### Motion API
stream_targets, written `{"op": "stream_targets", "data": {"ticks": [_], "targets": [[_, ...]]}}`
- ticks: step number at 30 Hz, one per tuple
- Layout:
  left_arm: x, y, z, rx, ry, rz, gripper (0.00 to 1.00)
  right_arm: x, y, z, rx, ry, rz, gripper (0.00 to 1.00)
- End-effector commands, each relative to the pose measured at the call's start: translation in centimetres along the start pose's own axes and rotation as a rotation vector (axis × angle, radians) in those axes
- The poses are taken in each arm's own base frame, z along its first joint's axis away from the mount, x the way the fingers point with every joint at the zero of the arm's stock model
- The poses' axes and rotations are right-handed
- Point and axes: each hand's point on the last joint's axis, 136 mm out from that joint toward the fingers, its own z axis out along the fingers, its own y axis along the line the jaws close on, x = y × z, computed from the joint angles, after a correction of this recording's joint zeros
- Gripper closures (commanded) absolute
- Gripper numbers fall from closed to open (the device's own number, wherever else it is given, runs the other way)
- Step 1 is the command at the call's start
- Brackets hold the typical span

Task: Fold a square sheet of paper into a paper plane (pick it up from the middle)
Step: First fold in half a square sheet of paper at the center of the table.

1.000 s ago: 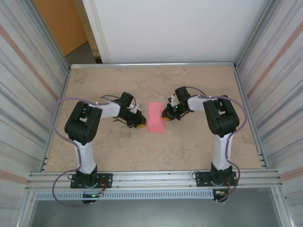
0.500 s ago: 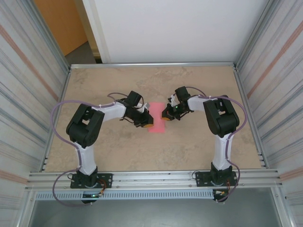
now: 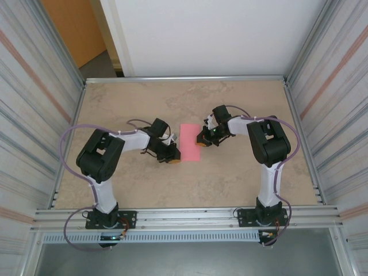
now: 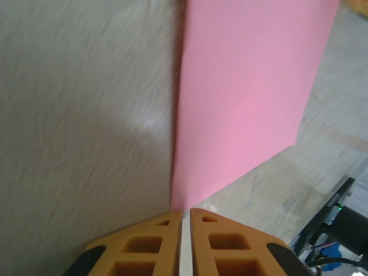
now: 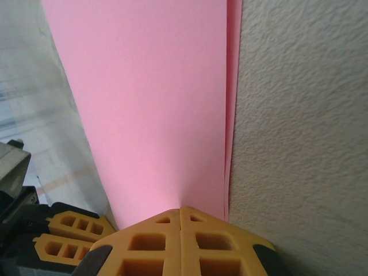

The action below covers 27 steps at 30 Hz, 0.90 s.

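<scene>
We are pinning the halved square sheet of paper [image 3: 190, 142] under the right tool [image 3: 202, 142], pressed together, while the left tool [image 3: 171, 157], likewise closed, is apparently creasing its fold.

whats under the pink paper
The beige table. The paper is folded: a lower layer peeks out along one edge, and the rest of it is covered.

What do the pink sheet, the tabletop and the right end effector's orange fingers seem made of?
The square sheet of paper: thin matte paper, folded; layered edges show at its side. The table: matte beige, stone-patterned, likely laminate. The right end effector has fingers of orange moulded plastic or rubber, unclear which, with cut-out cells.
</scene>
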Motion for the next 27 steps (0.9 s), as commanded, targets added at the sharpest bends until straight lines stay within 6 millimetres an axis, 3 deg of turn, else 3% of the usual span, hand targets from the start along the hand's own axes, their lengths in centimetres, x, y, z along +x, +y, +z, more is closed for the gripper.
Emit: {"op": "stream_targets", "data": {"ticks": [1,4,8,11,14,16,19,23,27], "targets": [[3.3,2.8,-0.8,-0.135,0.073,-0.033,0.87,7.0,-13.9,1.3,0.494,0.149,0.228,0.99],[2.0,0.3,-2.0,-0.072,0.021,-0.002,0.87,5.8,-12.2,1.1,0.446,0.129,0.196,0.98],[-1.4,-4.1,-4.0,0.049,-0.111,0.070,0.85,2.4,-6.5,0.5,0.303,0.072,0.084,0.93],[-3.8,-5.1,-4.4,0.085,-0.190,0.072,0.81,0.0,-1.4,-0.7,0.189,0.022,-0.008,0.86],[-5.8,-5.7,-3.7,0.104,-0.212,0.062,0.79,-1.3,2.2,-2.4,0.112,-0.026,-0.055,0.76],[-7.0,-5.8,-3.0,0.106,-0.215,0.042,0.79,-1.5,2.8,-3.6,0.106,-0.058,-0.045,0.69],[-8.8,-5.7,-2.0,0.099,-0.225,0.010,0.78,-1.0,2.0,-4.9,0.105,-0.095,0.022,0.65],[-10.3,-5.0,-1.2,0.070,-0.243,-0.027,0.78,1.3,0.2,-5.7,0.093,-0.105,0.127,0.63],[-11.5,-3.8,-1.1,0.064,-0.275,-0.090,0.78,3.7,-0.1,-5.6,0.077,-0.071,0.169,0.62]]}}
